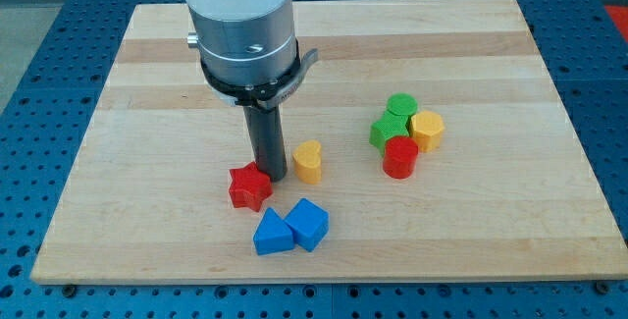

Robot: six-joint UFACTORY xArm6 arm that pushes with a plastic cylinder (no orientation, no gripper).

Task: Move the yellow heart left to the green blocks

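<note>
Pincer there is none: my tip (pixel 272 177), the lower end of a dark rod, can grasp nothing and only pushes. It rests on the wooden board (pixel 147 74), touching or nearly touching the red star (pixel 249 186) at its lower left. The yellow heart (pixel 308 161) stands just beside my tip, on the view's right, upright. The green blocks (pixel 392 121) lie further toward the view's right, clustered with a red cylinder (pixel 399 157) and a yellow hexagon (pixel 427 130). Two blue blocks (pixel 290 228) sit below.
</note>
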